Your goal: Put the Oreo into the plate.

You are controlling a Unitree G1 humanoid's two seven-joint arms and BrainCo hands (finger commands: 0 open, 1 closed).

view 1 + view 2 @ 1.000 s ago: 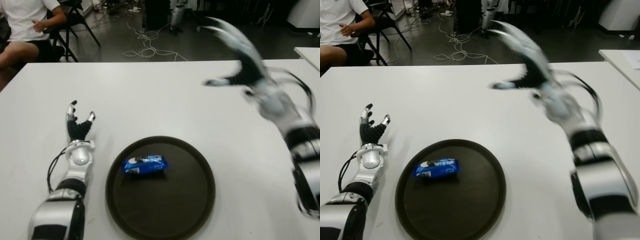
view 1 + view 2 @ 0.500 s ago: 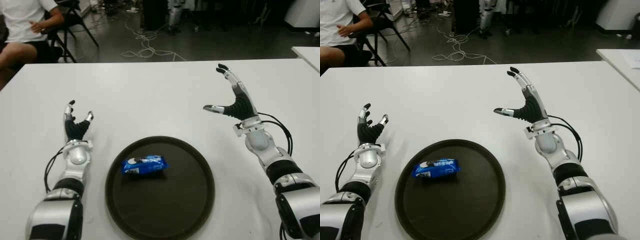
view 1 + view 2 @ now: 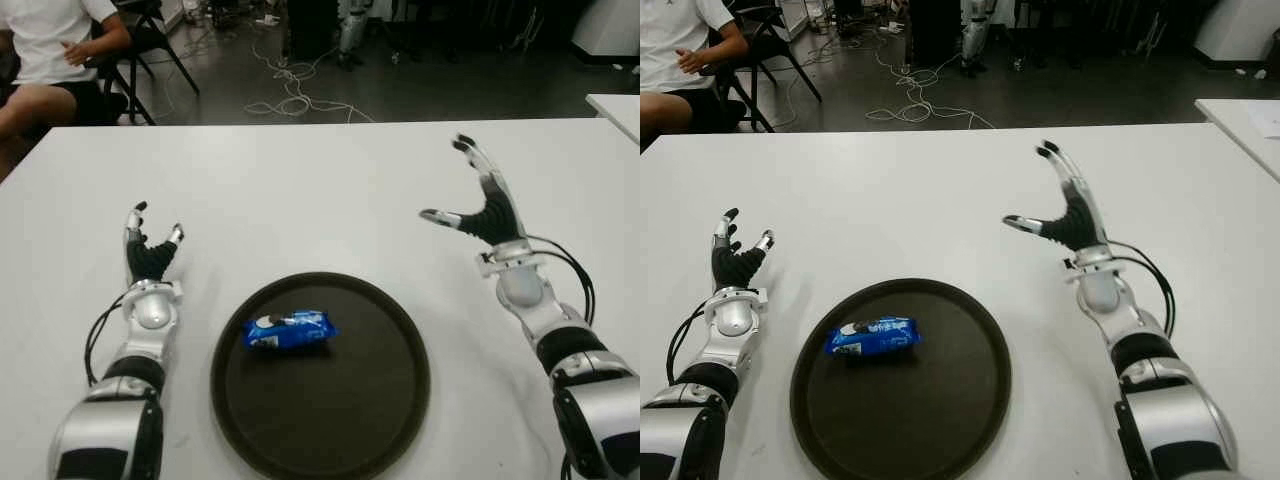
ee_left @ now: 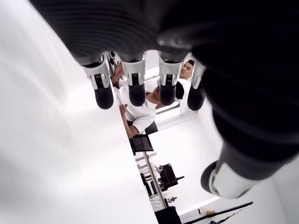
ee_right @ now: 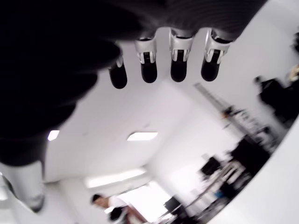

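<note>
White worktop (image 3: 320,190) fills the near scene; dark floor beyond it carries loose cables (image 3: 295,100).

Plate (image 3: 320,415): round, dark, raised rim, at the near centre of the worktop. One item in it, the Oreo pack (image 3: 289,329), blue wrapper, lying flat in the plate's left half towards the far rim.

Left hand (image 3: 150,258): just left of the plate, fingers up and spread wide, holding nothing. Right hand (image 3: 485,205): right of the plate and farther back, raised clear of the worktop, fingers and thumb splayed wide, also holding nothing. Both well apart from the Oreo pack.

Eye views give the plate and pack; the wrist views show neither. Left wrist view: four dark fingertips (image 4: 136,93) extended, thumb apart, nothing between. Right wrist view: same open pose, ceiling lights behind.

Far left: a seated person (image 3: 50,50) in a white shirt on a black chair (image 3: 150,40). Second white table edge (image 3: 615,105) at far right.
</note>
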